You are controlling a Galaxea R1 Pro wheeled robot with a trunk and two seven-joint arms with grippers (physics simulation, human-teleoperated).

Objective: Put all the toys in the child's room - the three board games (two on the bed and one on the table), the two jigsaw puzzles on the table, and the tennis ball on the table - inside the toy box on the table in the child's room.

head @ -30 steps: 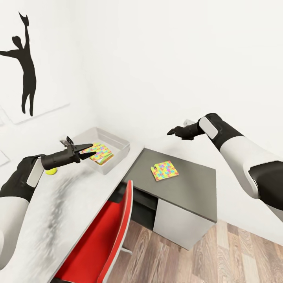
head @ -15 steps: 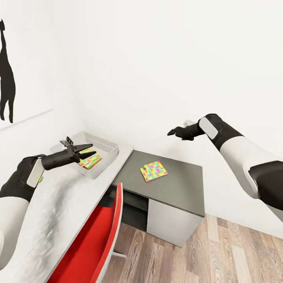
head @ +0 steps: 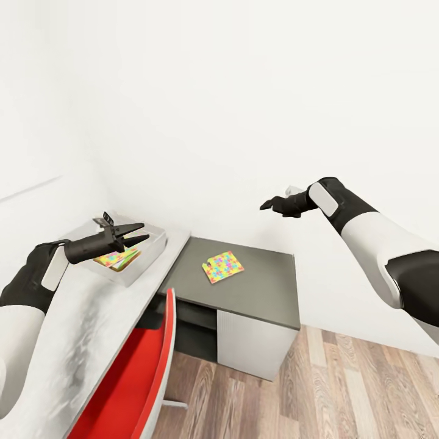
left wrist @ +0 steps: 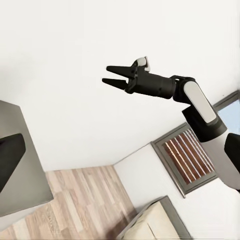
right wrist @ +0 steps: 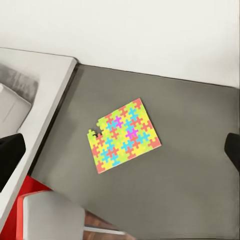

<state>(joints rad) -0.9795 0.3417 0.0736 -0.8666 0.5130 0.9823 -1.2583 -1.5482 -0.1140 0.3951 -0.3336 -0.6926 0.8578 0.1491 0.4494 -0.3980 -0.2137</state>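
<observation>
Right gripper [head: 266, 205] raised above the dark cabinet top [head: 268, 286], fingers parted, holding nothing. In the right wrist view, looking down on the jigsaw puzzle [right wrist: 123, 135], lying flat near the middle of that top, a little toward the edge where it joins the table [head: 73, 341]. Left gripper [head: 141, 232] also spread and empty, hovering over the toy box [head: 152, 244], which sits at the far end of the table near the corner junction, with a colourful panel [head: 113, 258] already inside.

Step in hand, by judgement: fetching this puzzle. Best done by lowering straight over the panel, turning the wrist square to one straight edge. Thin and flat, so probably hard to pinch from above; sliding toward the cabinet's front edge for a finger underneath likely helps. Then lifting level, clearing the box's flared wall before release.
</observation>
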